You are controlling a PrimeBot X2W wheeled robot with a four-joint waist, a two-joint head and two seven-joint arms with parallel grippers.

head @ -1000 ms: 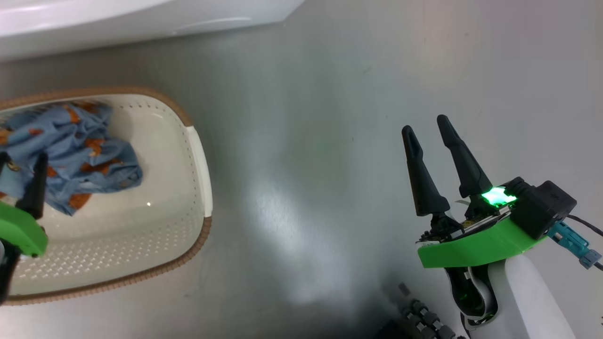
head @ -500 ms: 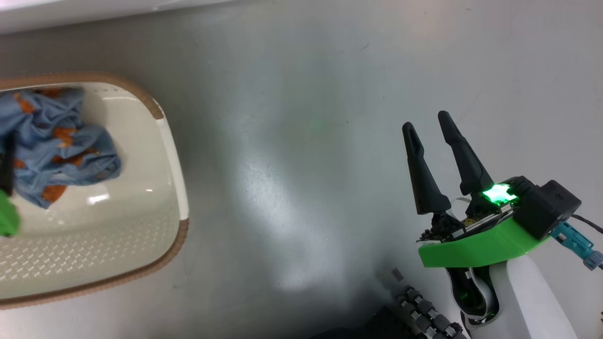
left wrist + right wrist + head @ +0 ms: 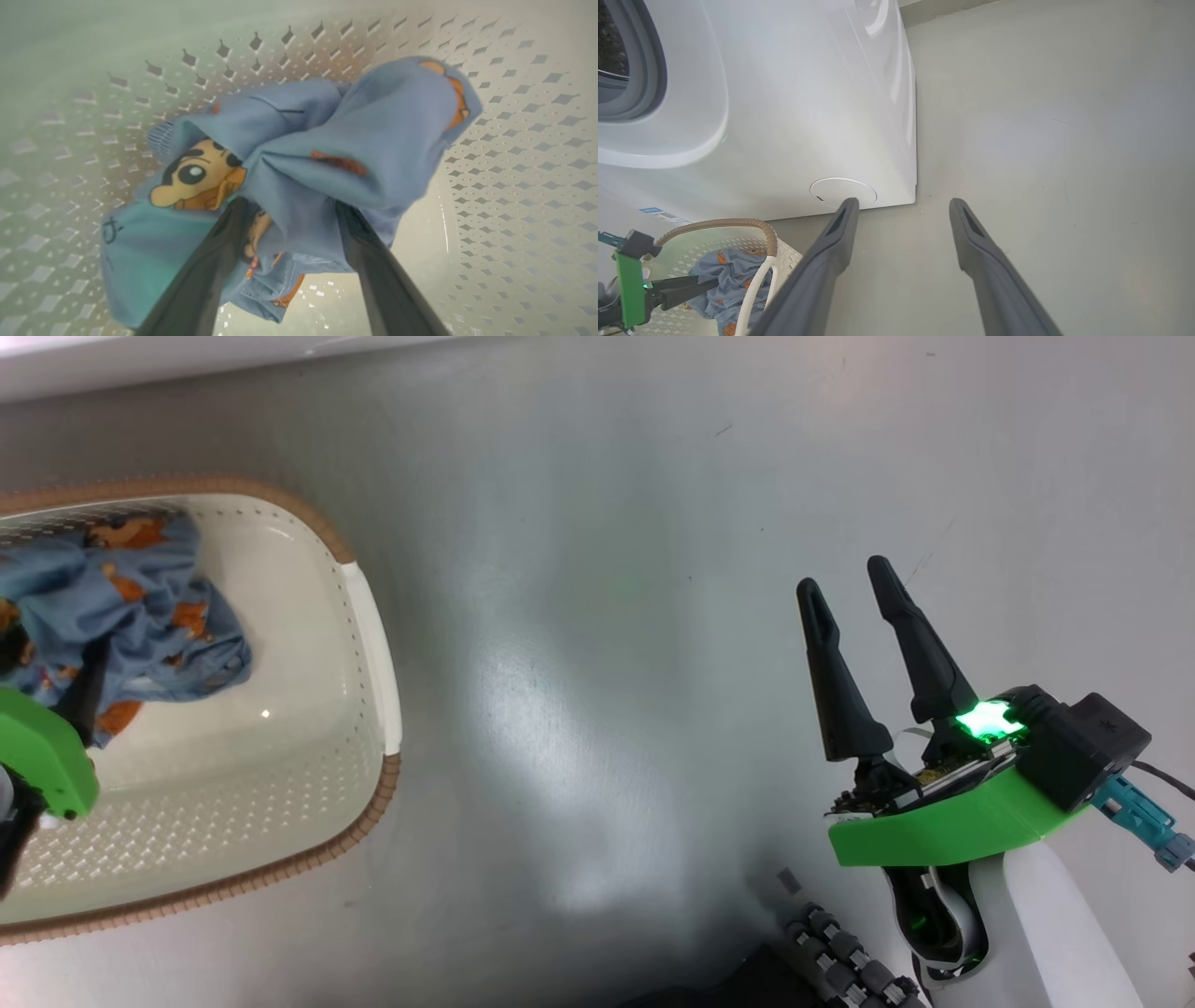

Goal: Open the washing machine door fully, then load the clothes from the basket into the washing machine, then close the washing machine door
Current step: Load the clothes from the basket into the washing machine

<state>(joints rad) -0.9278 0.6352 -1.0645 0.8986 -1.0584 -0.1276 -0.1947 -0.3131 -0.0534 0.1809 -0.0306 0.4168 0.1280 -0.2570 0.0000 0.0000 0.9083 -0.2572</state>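
Hanging inside the basket (image 3: 372,644), the left hand (image 3: 290,210) had its two dark fingers (image 3: 205,270) spread wide, one on either side of a fold of the clothes (image 3: 327,140). The light blue cloth with orange cartoon prints was bunched between and just beyond the fingertips. It touched both fingers, which stood apart rather than pinching it. Past the bundle, farther along the line of that hand, rose the basket's cream wall with its rows of small holes. From the head view the clothes lay in the part of the basket under and around the left hand, below the brown woven rim.

The right hand (image 3: 843,577) hung over the grey floor (image 3: 607,616), well apart from the basket, its fingers also spread, with bare floor between them. Ahead of it stood the white washing machine (image 3: 784,93). The machine's lower corner and round flap (image 3: 843,192) were just beyond the right hand's left fingertip. The grey rubber ring (image 3: 644,70) of the drum opening sat farther off to that hand's upper left. The basket stood close in front of the machine, to the left of the right hand.
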